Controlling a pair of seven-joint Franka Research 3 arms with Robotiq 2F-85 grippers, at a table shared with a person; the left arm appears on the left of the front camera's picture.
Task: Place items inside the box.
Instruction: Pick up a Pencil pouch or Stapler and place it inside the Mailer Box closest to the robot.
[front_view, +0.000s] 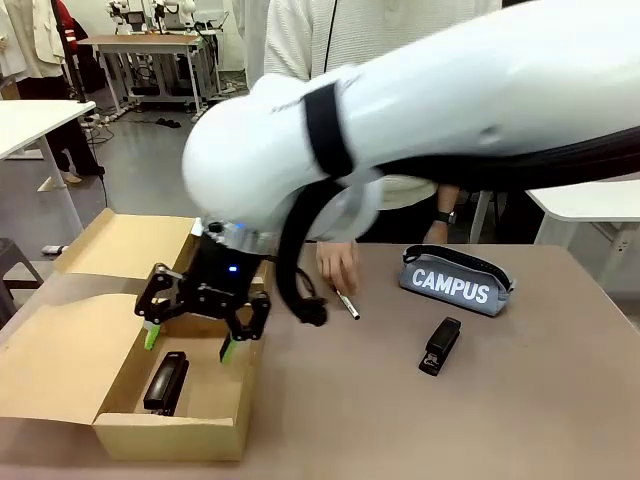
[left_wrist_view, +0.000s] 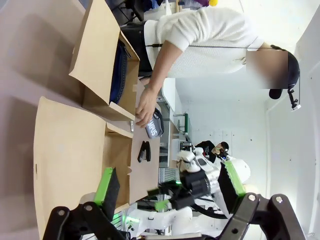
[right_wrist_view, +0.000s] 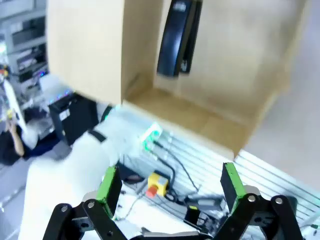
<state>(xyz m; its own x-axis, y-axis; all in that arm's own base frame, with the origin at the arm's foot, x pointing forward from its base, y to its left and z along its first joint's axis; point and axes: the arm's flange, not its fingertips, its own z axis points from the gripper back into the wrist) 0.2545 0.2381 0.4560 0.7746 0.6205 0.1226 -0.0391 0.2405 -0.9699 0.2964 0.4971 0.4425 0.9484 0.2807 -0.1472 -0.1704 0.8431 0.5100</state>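
Note:
My right gripper hangs open just above the cardboard box at the table's left. A black stapler lies on the box floor right below it, apart from the fingers. The right wrist view shows that stapler beyond my open right gripper. Out on the table are a second black stapler, a grey "CAMPUS" pouch and a marker pen. My left gripper is open with nothing in it, away from the box and the second box behind it, in which a navy pouch lies.
The person's hand reaches down to the marker pen. Box flaps stand open at the left. The right half of the brown table has free room. White tables stand behind.

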